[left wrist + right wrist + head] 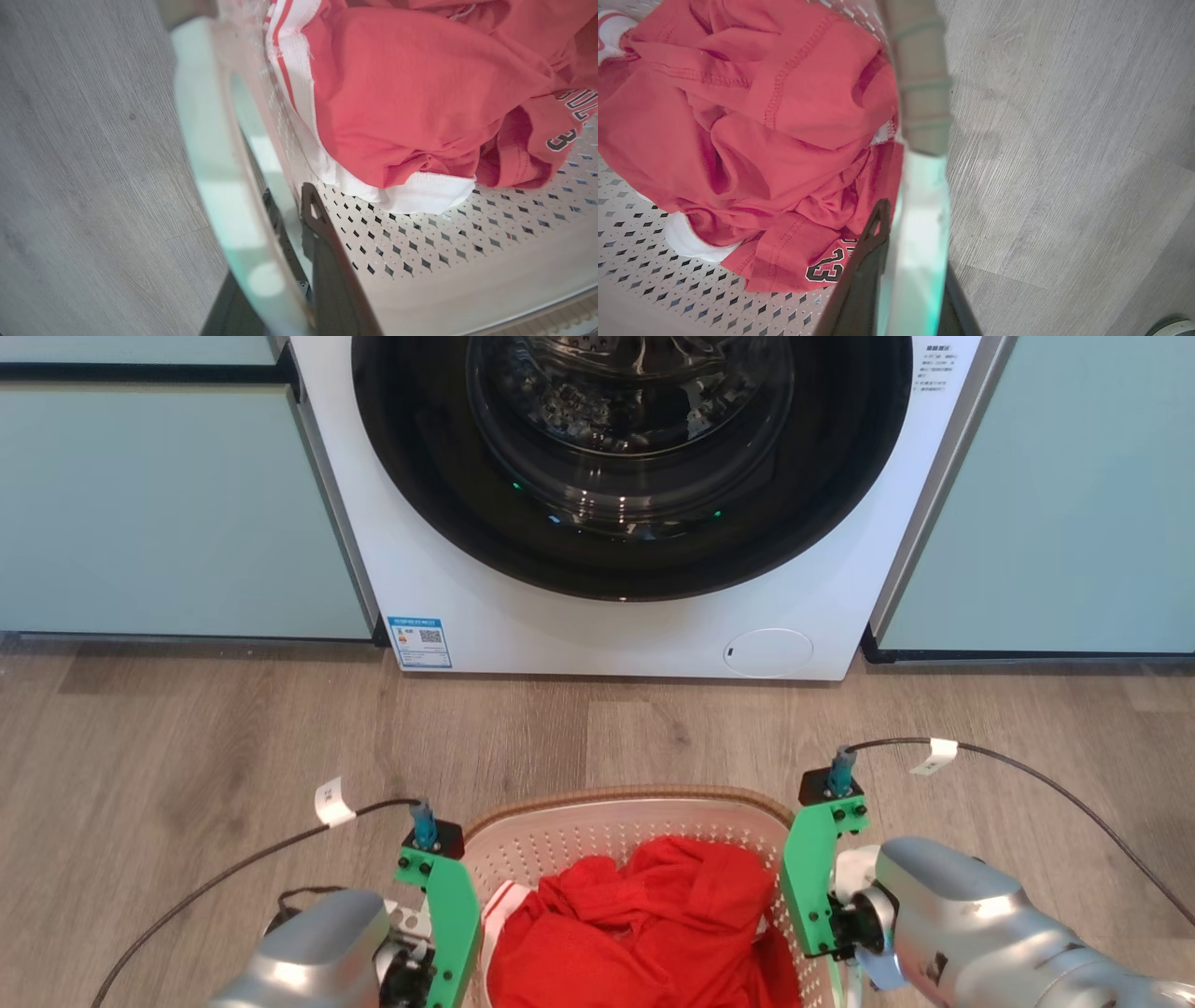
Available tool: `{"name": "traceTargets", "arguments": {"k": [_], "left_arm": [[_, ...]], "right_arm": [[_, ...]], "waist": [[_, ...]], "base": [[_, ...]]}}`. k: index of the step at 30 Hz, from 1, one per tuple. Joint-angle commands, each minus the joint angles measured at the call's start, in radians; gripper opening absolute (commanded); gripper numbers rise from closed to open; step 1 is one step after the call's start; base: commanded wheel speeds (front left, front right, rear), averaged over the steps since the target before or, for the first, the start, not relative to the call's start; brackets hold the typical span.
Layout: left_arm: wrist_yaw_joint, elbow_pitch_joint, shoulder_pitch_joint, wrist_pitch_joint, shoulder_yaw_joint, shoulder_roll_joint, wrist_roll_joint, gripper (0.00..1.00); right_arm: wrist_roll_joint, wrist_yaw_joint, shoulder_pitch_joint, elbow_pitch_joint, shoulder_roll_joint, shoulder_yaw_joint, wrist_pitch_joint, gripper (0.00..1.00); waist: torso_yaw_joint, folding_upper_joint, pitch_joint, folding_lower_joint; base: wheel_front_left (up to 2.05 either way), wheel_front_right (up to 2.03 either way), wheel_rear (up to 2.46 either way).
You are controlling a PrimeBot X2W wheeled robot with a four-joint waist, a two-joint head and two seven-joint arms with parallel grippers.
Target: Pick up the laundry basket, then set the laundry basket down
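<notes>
Left hand (287, 193) and right hand (915, 228) both clamped, forearms low.

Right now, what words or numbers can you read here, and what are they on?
"23": red jersey in the laundry basket.
Letters beside it: cut off, unreadable.
Blue sticker on the washing machine: too small.
Print at the machine's top right: too small.
White cable tag: blurred.

red clothing (653, 924) fills the laundry basket (583, 840) between left arm (322, 943) and right arm (952, 901), before the washing machine (607, 635).
</notes>
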Motion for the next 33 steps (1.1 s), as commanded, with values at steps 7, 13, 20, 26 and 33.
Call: {"name": "traceTargets", "arguments": {"k": [7,13,20,26,33], "left_arm": [[-0.014,-0.036,-0.035,0.01,0.003,-0.021,0.008,0.0],[-0.014,-0.037,-0.035,0.016,0.003,-0.019,0.007,0.0],[-0.014,-0.038,-0.036,0.019,0.003,-0.019,0.006,0.0],[-0.014,-0.041,-0.035,0.023,0.003,-0.018,0.004,0.0],[-0.014,-0.041,-0.036,0.027,0.003,-0.018,0.005,0.0]], "right_arm": [[0.01,0.008,-0.056,-0.046,0.028,0.002,-0.026,0.0],[0.013,0.008,-0.055,-0.045,0.028,0.003,-0.026,0.0],[0.016,0.008,-0.051,-0.044,0.03,0.005,-0.025,0.0],[0.018,0.008,-0.051,-0.041,0.03,0.005,-0.024,0.0],[0.021,0.008,-0.05,-0.038,0.03,0.006,-0.023,0.0]], "waist": [[0.003,0.0,0.0,0.0],[0.004,0.0,-0.001,0.0],[0.004,0.0,-0.002,0.0],[0.001,0.0,-0.002,0.0],[0.001,0.0,-0.004,0.0]], "base": [[0.0,0.0,0.0],[0.0,0.0,0.0],[0.0,0.0,0.0],[0.0,0.0,0.0],[0.0,0.0,0.0]]}}
